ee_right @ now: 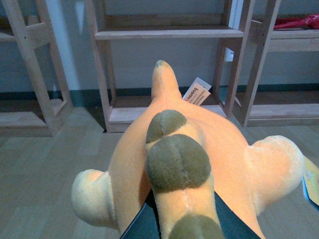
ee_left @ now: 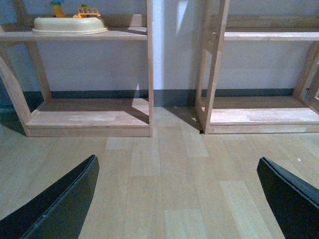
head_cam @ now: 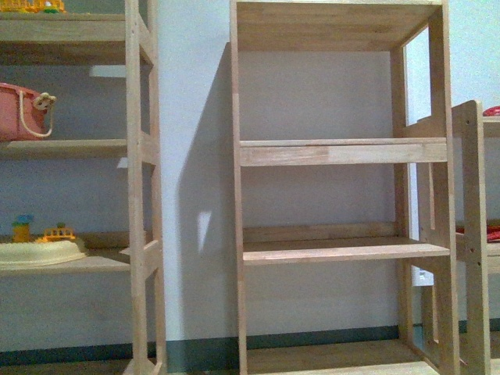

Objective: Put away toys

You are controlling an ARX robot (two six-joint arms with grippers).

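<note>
In the front view I see the middle shelf unit (head_cam: 340,152) against the wall, with a pink basket (head_cam: 19,113) on the rack to its left. In the left wrist view, my left gripper (ee_left: 177,159) hangs over the plank floor (ee_left: 169,199), jaws wide apart. In the right wrist view, my right gripper (ee_right: 182,211) is clamped on the orange plush toy (ee_right: 219,134), held above the floor with its paper tag (ee_right: 196,93) toward the shelves.

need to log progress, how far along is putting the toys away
Done: nothing clearly; the middle light-wood shelf unit facing the robot holds no toy. In hand: the right gripper grips the small orange-yellow plush animal above the floor. The left gripper is open and empty. Left: set the plush on a shelf and release it.
</note>
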